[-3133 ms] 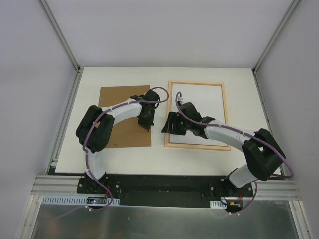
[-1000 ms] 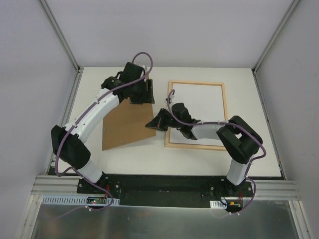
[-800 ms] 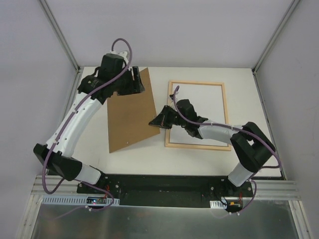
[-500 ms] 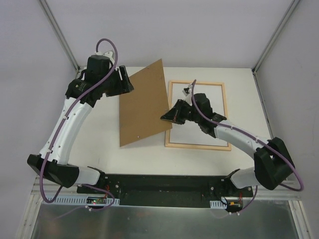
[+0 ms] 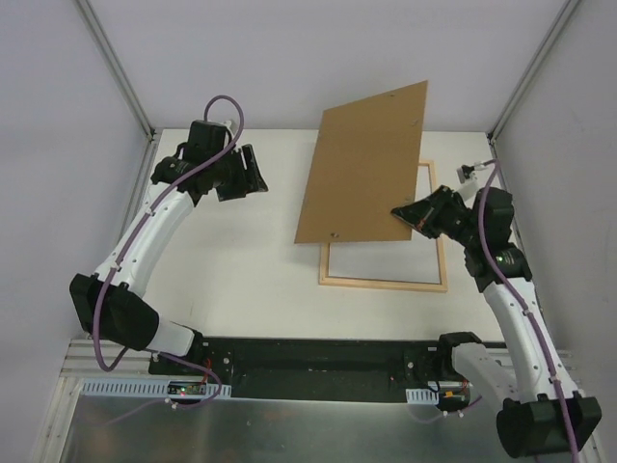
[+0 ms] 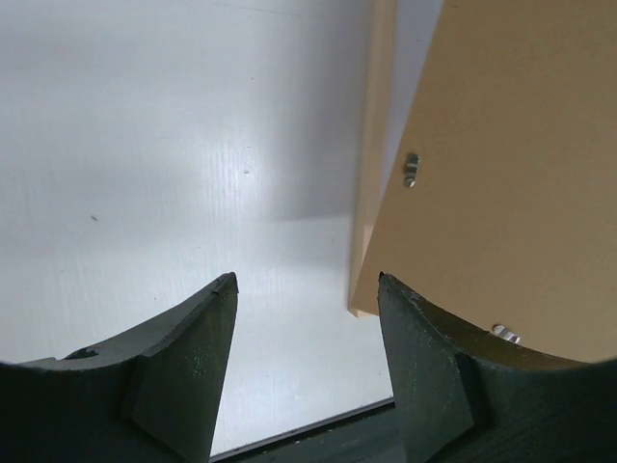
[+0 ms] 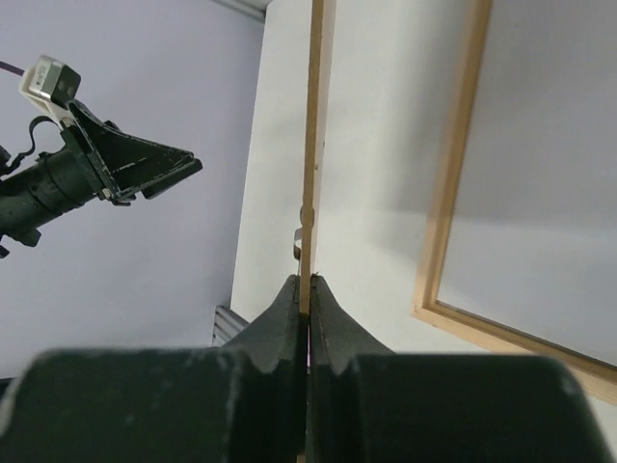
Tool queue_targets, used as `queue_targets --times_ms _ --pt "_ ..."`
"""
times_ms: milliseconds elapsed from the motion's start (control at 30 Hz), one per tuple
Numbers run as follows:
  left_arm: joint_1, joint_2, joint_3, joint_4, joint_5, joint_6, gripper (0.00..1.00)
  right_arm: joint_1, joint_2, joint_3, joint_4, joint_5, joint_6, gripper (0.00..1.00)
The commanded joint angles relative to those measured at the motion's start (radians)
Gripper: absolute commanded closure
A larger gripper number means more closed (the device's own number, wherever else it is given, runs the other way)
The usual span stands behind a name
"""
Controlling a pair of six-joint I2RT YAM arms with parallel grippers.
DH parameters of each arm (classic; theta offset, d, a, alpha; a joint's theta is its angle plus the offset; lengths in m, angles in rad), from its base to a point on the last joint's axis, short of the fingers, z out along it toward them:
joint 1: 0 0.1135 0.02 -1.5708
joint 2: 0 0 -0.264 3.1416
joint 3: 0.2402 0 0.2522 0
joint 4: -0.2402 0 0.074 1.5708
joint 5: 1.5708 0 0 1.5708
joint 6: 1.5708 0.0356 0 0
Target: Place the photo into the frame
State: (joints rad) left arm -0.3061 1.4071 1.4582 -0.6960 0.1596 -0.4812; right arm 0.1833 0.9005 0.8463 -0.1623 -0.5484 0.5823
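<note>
The frame [image 5: 384,283] of light wood lies flat on the table at centre right; its rail [image 7: 453,193] also shows in the right wrist view. A plain white sheet [image 5: 381,260] fills its inside, perhaps the photo's reverse; no picture side shows. My right gripper [image 5: 400,213] is shut on the lower right corner of a brown backing board [image 5: 364,164], held tilted in the air over the frame's upper part. The board [image 7: 315,116] runs edge-on between the closed jaws [image 7: 308,282]. My left gripper [image 5: 260,174] hovers open and empty at the far left, apart from the board [image 6: 511,174].
Small metal clips [image 6: 412,169] sit on the board's face. White enclosure walls with metal posts [image 5: 116,68] stand close round the table. The black base rail [image 5: 318,357] runs along the near edge. Bare white table [image 5: 241,260] lies between the left arm and the frame.
The board has swung up and to the right, from beside the frame to above it, carried by my right gripper. My left gripper is clear of it and stays at the far left.
</note>
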Motion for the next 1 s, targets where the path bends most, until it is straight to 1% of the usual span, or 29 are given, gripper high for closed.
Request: queue_targets --times_ms 0,133,333,433,500,567,767,967 --pt "0.004 0.052 -0.016 0.105 0.109 -0.046 0.42 -0.135 -0.095 -0.006 -0.118 -0.168 -0.113 1.0" --pt "-0.001 0.151 0.008 0.141 0.185 -0.05 0.46 -0.277 -0.121 -0.041 -0.177 -0.278 -0.176 1.0" --pt "-0.053 0.32 0.096 0.142 0.181 -0.025 0.46 -0.438 -0.161 -0.069 -0.246 -0.366 -0.237 1.0" --pt "-0.08 0.407 0.146 0.142 0.16 -0.023 0.47 -0.51 -0.173 -0.029 -0.319 -0.38 -0.265 1.0" --pt "-0.105 0.469 0.181 0.142 0.133 -0.019 0.47 -0.528 -0.173 0.002 -0.362 -0.363 -0.285 1.0" --pt "-0.131 0.522 0.217 0.142 0.118 -0.013 0.5 -0.542 -0.173 0.026 -0.37 -0.352 -0.285 1.0" --pt "-0.198 0.657 0.292 0.135 0.052 0.0 0.5 -0.567 -0.147 0.123 -0.379 -0.329 -0.266 1.0" --pt "-0.249 0.722 0.323 0.131 0.014 0.004 0.5 -0.579 -0.109 0.214 -0.382 -0.324 -0.248 1.0"
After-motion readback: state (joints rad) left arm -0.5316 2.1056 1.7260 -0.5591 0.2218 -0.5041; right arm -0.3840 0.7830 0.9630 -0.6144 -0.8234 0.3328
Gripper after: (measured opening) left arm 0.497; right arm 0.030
